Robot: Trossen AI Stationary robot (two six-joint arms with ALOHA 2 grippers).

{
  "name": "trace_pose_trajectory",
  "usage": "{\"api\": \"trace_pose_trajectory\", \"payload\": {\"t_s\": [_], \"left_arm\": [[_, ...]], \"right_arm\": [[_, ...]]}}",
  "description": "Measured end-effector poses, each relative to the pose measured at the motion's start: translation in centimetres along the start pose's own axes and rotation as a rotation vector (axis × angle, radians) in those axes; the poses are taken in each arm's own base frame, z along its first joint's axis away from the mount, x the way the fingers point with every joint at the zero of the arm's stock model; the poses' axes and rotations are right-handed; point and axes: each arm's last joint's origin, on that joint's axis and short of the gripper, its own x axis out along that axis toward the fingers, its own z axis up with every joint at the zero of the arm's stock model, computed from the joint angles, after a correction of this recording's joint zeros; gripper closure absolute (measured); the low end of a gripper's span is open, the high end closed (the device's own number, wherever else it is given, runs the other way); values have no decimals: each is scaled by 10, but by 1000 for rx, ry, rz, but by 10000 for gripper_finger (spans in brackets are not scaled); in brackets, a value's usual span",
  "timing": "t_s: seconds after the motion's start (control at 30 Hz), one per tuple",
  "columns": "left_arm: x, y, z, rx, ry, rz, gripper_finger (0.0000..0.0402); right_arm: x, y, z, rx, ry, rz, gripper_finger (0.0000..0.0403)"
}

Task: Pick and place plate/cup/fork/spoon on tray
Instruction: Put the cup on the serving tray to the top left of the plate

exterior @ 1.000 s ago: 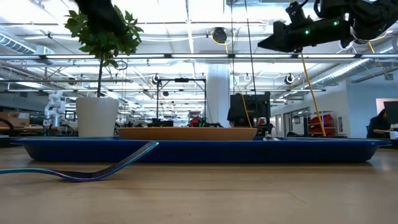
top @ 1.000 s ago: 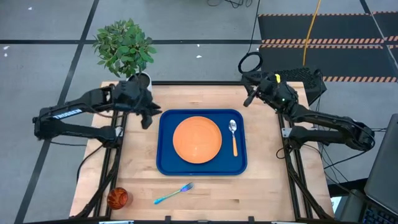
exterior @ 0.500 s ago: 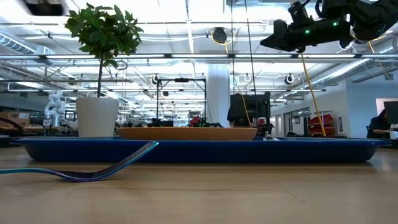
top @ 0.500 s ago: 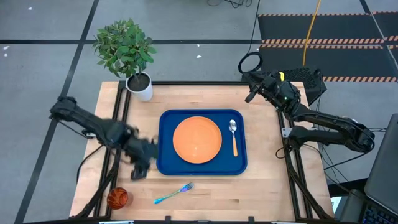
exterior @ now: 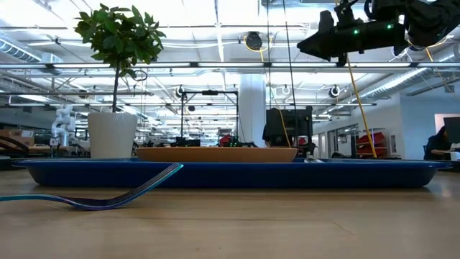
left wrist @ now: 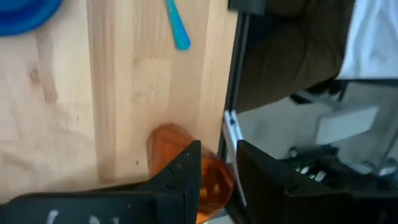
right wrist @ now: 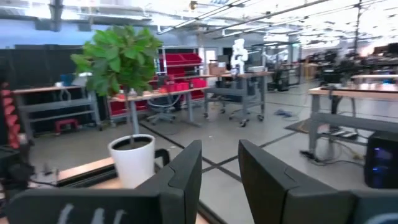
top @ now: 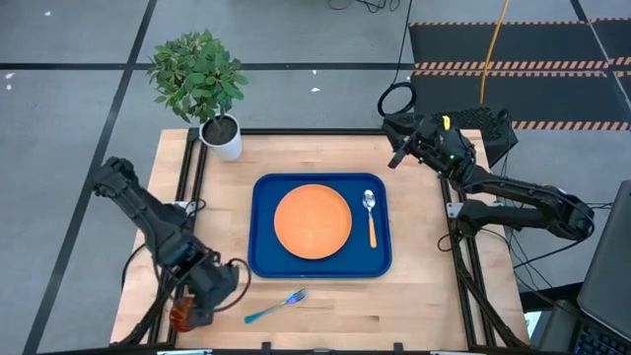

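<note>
Two arms show: your left hand [top: 204, 296] is bent down low just over the cup [top: 184, 315], off the tray's [top: 262, 260] near-left corner on the desk [top: 414, 296], fingers narrowly parted, gripping nothing. Your right hand [top: 398, 153] waits raised beyond the tray's far-right corner, fingers slightly apart.

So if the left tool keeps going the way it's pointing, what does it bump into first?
Most likely the cup. In the left wrist view the left tool is open and aimed down at the table's near-left corner, with the cup right under its fingers. How much gap remains is unclear.
</note>
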Motion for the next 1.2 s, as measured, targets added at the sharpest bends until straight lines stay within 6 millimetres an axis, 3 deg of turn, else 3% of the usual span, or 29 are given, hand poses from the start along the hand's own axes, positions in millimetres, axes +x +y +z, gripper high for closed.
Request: {"api": "trace_pose_trajectory", "payload": {"t_s": [0.23,0.5,0.77,0.9,1.2], "left_arm": [[12,-1,-14,75,54,45,298],[15,1,-15,392,86,65,298],[45,-3,-16,576,207,161,298],[56,-3,-17,611,281,207,298],[61,-9,-32,627,303,246,298]], "right_arm": [[0,7,0,6,-6,33,303],[0,8,0,-8,-6,38,303],[0,8,-2,-25,18,37,303],[0,8,-2,-25,21,37,303],[0,8,-2,-25,16,36,303]]}}
